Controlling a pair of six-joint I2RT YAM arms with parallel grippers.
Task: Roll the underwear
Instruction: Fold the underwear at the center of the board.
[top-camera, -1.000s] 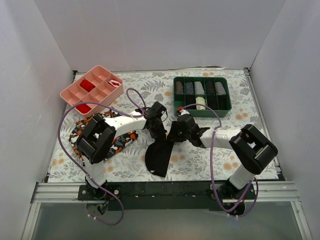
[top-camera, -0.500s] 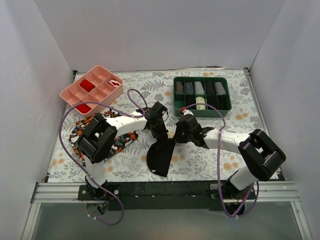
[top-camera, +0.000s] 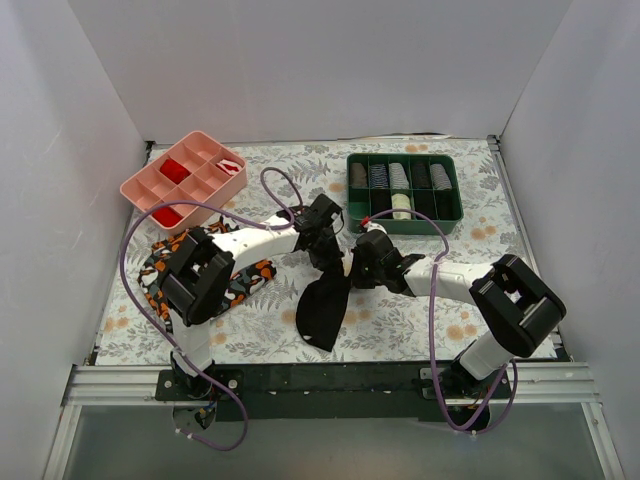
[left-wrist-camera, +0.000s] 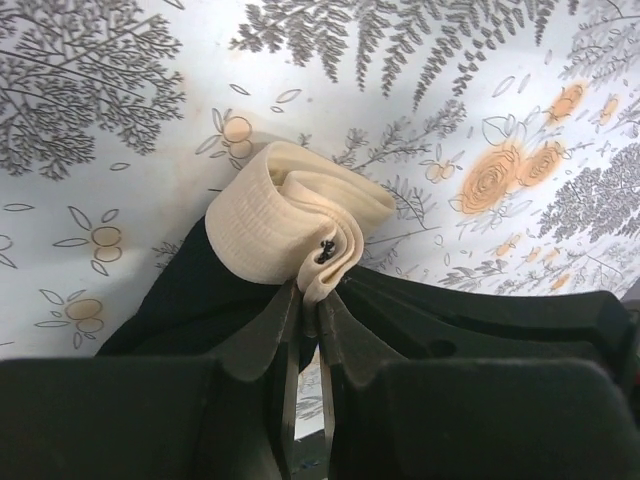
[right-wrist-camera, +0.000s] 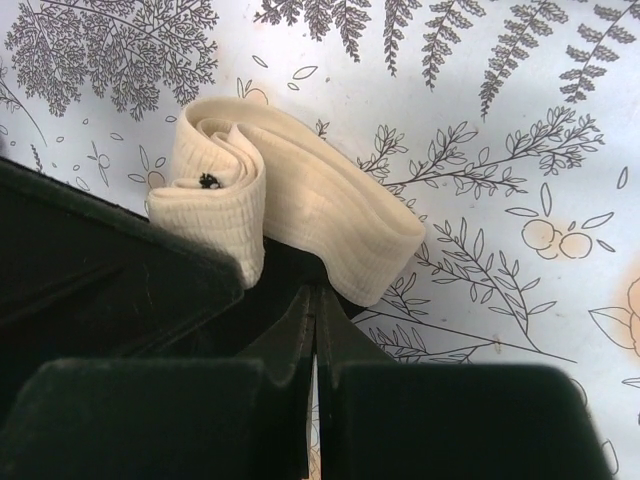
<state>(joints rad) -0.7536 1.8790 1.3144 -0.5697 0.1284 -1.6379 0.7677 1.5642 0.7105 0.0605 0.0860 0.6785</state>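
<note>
The underwear (top-camera: 323, 305) is black with a cream-beige waistband, and hangs down toward the near edge between the two arms. My left gripper (top-camera: 328, 258) is shut on the folded waistband (left-wrist-camera: 290, 225), which curls over the fingertips. My right gripper (top-camera: 357, 265) is shut on the black fabric just below the waistband (right-wrist-camera: 290, 205); the band is rolled into a loop in front of the fingers. Both grippers meet at the garment's top, held above the floral tablecloth (top-camera: 400, 320).
An orange, black and white patterned cloth (top-camera: 165, 270) lies under the left arm. A pink divided tray (top-camera: 185, 180) stands at the back left. A green divided bin (top-camera: 405, 190) with rolled garments stands at the back right, close behind the right gripper.
Both grippers have moved only slightly with the garment's top; the black fabric hangs about the same as before beneath them. The right arm has shifted slightly.
</note>
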